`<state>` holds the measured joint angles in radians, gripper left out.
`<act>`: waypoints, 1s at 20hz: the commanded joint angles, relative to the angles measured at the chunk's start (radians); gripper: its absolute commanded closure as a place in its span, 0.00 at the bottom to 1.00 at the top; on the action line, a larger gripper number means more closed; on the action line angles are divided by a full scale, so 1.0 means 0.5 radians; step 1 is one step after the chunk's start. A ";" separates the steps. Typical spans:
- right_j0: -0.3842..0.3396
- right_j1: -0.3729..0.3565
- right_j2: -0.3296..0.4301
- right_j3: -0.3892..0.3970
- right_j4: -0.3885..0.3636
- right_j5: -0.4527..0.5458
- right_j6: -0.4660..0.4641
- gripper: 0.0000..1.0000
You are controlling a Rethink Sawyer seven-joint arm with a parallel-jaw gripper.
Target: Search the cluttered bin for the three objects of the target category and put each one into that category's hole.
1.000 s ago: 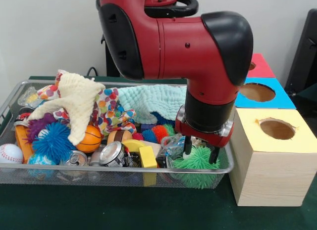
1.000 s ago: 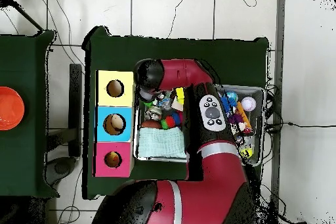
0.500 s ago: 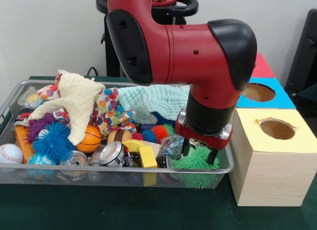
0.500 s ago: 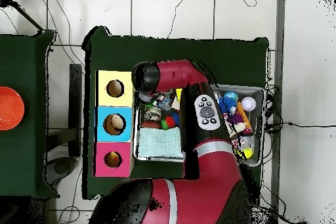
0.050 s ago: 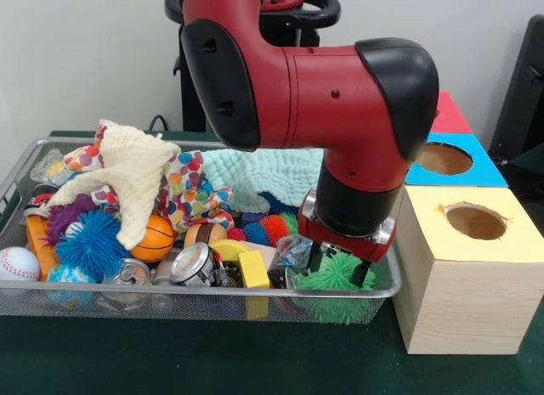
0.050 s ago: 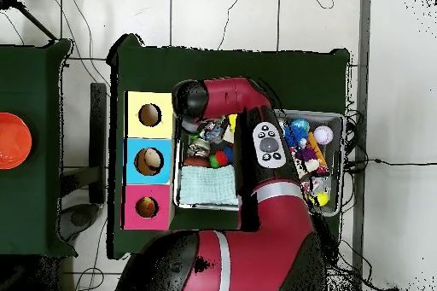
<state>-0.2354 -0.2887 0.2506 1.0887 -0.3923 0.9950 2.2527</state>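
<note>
The gripper [image 5: 337,273] straddles the green spiky ball [image 5: 333,277] with parted fingers, apparently placed to grasp; nothing held yet.

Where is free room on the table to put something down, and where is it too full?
Free: the green table strip in front of the bin, and the patch left of the yellow box. Crowded: the bin itself, packed with toys and cloths, with the gripper over the green spiky ball.

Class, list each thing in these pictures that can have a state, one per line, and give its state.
gripper: open, fingers straddling the green spiky ball
green spiky ball: in the bin, not lifted
wire bin: full of clutter
yellow box hole: open
blue box hole: open
</note>
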 commanded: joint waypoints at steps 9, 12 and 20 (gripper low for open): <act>-0.078 0.068 0.044 -0.024 -0.117 -0.072 -0.326 1.00; -0.084 0.022 0.044 0.045 -0.105 -0.088 -0.313 1.00; -0.123 -0.228 0.059 0.206 -0.026 0.107 -0.392 1.00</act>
<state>-0.2509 -0.3167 0.2508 1.0969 -0.4006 0.9950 2.2527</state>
